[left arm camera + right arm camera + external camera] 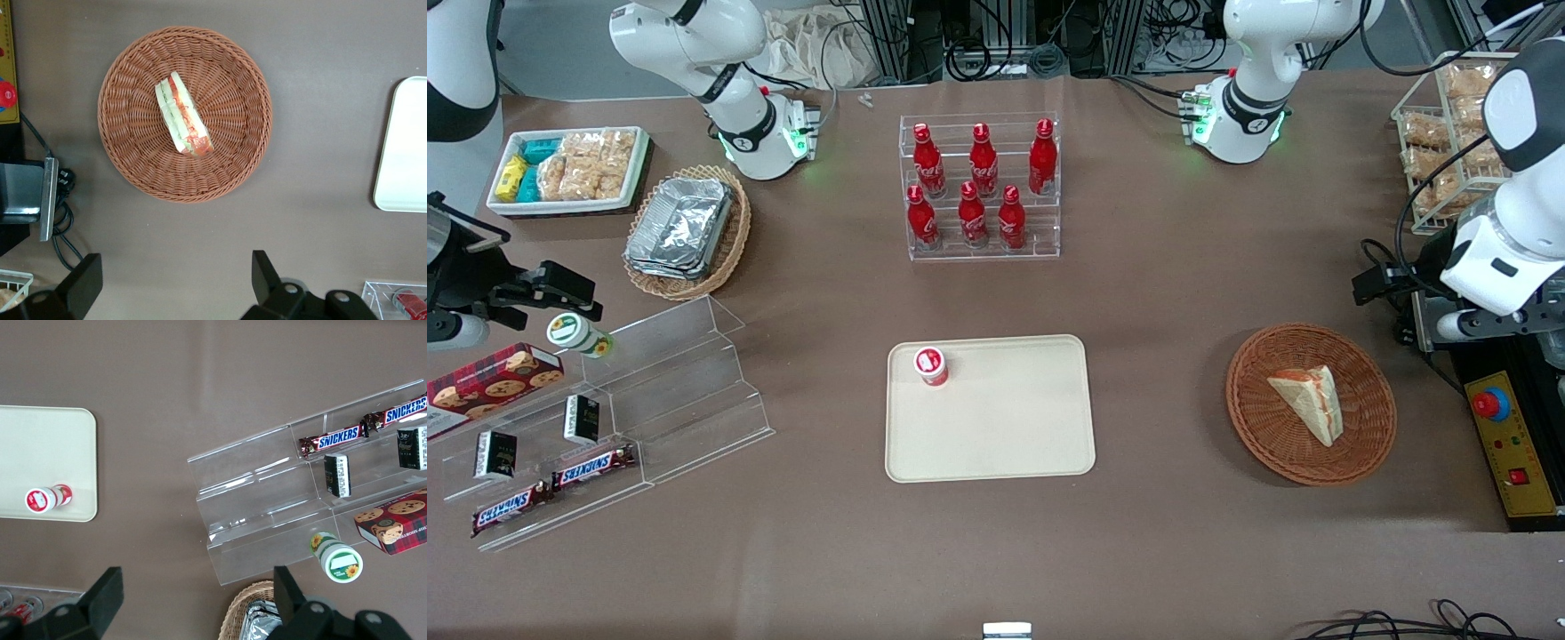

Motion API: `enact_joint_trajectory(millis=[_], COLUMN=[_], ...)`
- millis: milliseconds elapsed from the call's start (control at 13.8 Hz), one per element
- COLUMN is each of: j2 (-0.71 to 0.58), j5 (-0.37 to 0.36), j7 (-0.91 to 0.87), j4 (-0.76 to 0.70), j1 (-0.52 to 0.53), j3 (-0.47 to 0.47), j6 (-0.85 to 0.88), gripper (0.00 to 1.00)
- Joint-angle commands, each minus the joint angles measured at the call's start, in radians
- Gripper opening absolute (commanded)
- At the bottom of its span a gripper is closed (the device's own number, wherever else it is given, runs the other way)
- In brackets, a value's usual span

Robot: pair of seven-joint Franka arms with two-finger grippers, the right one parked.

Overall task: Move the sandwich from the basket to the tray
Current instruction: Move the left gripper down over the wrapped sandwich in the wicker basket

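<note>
Gripper [175, 283] hangs above bare table just beside the basket [230, 160], pointing down, fingers [263, 273] spread wide and holding nothing. Sandwich [182, 115] lies on its side in the basket's middle. Tray [1014, 427], carrying a small red-lidded cup [930, 365], sits well apart toward the parked arm.

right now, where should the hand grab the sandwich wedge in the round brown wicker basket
Probably from straight above. The triangular white-bread sandwich lies in the middle of the shallow reddish-brown woven basket, filling edge up. Close the fingers across its two flat bread faces near mid-length. The open hand hangs above the table beside the basket.
</note>
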State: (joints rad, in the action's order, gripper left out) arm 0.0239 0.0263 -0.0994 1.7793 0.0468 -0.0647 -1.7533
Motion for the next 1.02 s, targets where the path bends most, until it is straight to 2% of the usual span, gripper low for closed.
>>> enact_joint_trajectory(millis=[0,218,364,582,945], j2=[0.022,0.054,0.108,0.200,0.283], j5=[0.011,0.009,0.009,-0.031,-0.032], j7=[0.030,0.014,-0.114,-0.346,-0.443], j4=[-0.021,-0.025,-0.024,-0.002,0.089], j1=[-0.002,-0.001,-0.001,-0.015,-0.008], j3=[0.003,0.006,0.035,0.039,0.040], j6=[0.002,-0.037,-0.060,-0.170,-0.389], gripper=[0.99,0.99,0.99,0.99,0.99])
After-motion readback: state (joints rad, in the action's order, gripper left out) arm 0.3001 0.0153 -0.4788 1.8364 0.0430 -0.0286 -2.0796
